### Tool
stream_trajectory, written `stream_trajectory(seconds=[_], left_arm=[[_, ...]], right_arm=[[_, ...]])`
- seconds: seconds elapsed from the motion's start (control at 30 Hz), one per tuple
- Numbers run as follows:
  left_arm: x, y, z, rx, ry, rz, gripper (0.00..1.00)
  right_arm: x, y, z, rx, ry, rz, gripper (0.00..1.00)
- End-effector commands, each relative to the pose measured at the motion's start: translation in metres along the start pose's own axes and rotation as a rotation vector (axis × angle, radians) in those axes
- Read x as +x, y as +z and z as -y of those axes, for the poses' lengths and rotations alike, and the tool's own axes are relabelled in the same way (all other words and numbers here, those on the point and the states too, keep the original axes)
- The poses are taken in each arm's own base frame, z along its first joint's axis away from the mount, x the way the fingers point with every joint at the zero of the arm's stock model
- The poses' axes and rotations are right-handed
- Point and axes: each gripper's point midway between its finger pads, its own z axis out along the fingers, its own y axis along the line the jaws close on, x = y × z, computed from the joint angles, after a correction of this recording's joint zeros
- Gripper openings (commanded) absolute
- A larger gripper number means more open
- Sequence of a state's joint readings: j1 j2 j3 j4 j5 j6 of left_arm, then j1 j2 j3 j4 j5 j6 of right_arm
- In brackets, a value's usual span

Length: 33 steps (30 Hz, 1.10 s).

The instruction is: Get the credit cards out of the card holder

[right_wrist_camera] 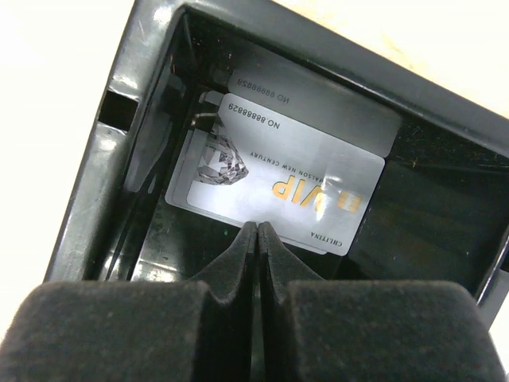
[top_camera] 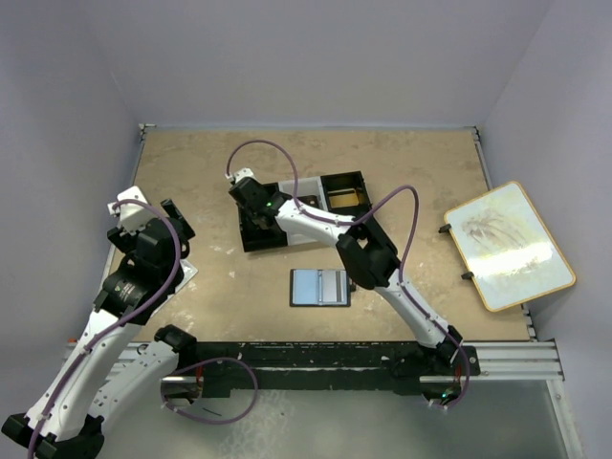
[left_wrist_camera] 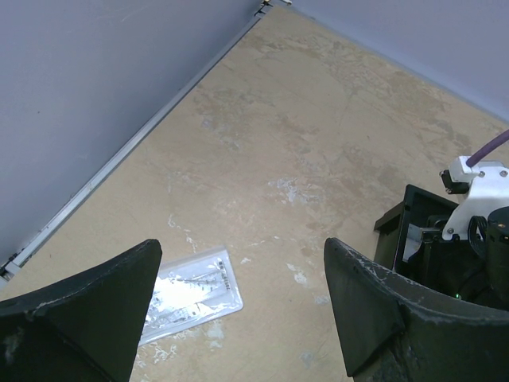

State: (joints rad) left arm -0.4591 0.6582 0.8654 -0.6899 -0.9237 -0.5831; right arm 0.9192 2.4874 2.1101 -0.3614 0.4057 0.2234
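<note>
Grey walls enclose the mottled tan bench [top_camera: 421, 172]. The black three-compartment plastic tray [top_camera: 344, 175] holds a silver-grey plastic VIP card [right_wrist_camera: 278, 187], lying flat, its long axis across the right pincer [right_wrist_camera: 257, 227], whose jaws are nearly together. The open black bifold card holder [top_camera: 320, 287] lies basewards, nearer the right arm. The left pincer [left_wrist_camera: 242, 247] gapes wide, empty.

The card holder [top_camera: 320, 287] is a black bifold lying open and flat on the bench [top_camera: 191, 172], with its pale-blue clear sleeves facing up. It sits just on the near side of the tray [top_camera: 359, 182], apart from it. Two credit cards [right_wrist_camera: 270, 187] lie overlapped inside one tray compartment. The upper card [right_wrist_camera: 238, 171] is glossy grey with gold "VIP" lettering and a diamond picture. The lower card [right_wrist_camera: 318, 107] shows past its left and near edges.
</note>
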Motion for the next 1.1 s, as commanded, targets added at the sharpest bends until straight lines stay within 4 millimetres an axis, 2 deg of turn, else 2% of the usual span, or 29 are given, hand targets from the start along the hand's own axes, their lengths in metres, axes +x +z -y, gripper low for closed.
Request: stream_trajectory(seconds=[0.0, 0.07, 0.17, 0.27, 0.33, 0.43, 0.47, 0.53, 0.57, 0.6, 0.7, 0.8, 0.9, 0.97, 1.07], left_arm=[[-0.004, 0.001, 0.000, -0.008, -0.014, 0.017, 0.80], [-0.004, 0.001, 0.001, -0.004, -0.014, 0.014, 0.80], [-0.003, 0.002, 0.002, -0.003, -0.011, 0.012, 0.80], [-0.003, 0.001, 0.001, -0.002, -0.012, 0.011, 0.80], [-0.003, 0.001, 0.001, -0.002, -0.012, 0.010, 0.80], [-0.002, 0.001, 0.002, 0.001, -0.012, 0.007, 0.80], [-0.002, 0.000, 0.002, 0.004, -0.014, 0.006, 0.80], [0.000, 0.000, 0.005, 0.024, -0.008, -0.004, 0.81], [0.001, 0.000, 0.009, 0.044, 0.000, -0.010, 0.81], [0.004, 0.000, 0.014, 0.071, 0.012, -0.022, 0.81], [0.014, -0.001, 0.037, 0.189, 0.056, -0.069, 0.81], [0.033, -0.007, 0.072, 0.371, 0.103, -0.143, 0.81], [0.050, -0.025, 0.113, 0.613, 0.105, -0.216, 0.81], [0.068, -0.037, 0.131, 0.714, 0.093, -0.303, 0.81], [0.107, -0.057, 0.149, 0.812, 0.070, -0.477, 0.75]], right_arm=[[0.015, 0.004, 0.009, 0.034, -0.027, -0.045, 0.06], [0.003, -0.003, 0.007, 0.009, -0.013, -0.018, 0.08], [-0.031, -0.024, 0.008, -0.019, 0.010, 0.059, 0.15], [-0.071, -0.060, 0.012, -0.048, 0.045, 0.164, 0.21], [-0.091, -0.088, 0.013, -0.091, 0.063, 0.229, 0.24], [-0.104, -0.126, 0.020, -0.133, 0.095, 0.295, 0.28], [-0.100, -0.135, 0.022, -0.142, 0.112, 0.297, 0.29], [-0.082, -0.153, 0.029, -0.156, 0.165, 0.303, 0.33], [-0.067, -0.158, 0.033, -0.158, 0.199, 0.293, 0.34], [-0.059, -0.175, 0.040, -0.167, 0.244, 0.308, 0.36], [-0.006, -0.193, 0.052, -0.183, 0.362, 0.270, 0.38], [0.056, -0.203, 0.065, -0.167, 0.470, 0.203, 0.39], [0.112, -0.209, 0.076, -0.137, 0.567, 0.133, 0.45], [0.140, -0.212, 0.085, -0.106, 0.611, 0.105, 0.46], [0.166, -0.211, 0.104, -0.065, 0.633, 0.078, 0.44]])
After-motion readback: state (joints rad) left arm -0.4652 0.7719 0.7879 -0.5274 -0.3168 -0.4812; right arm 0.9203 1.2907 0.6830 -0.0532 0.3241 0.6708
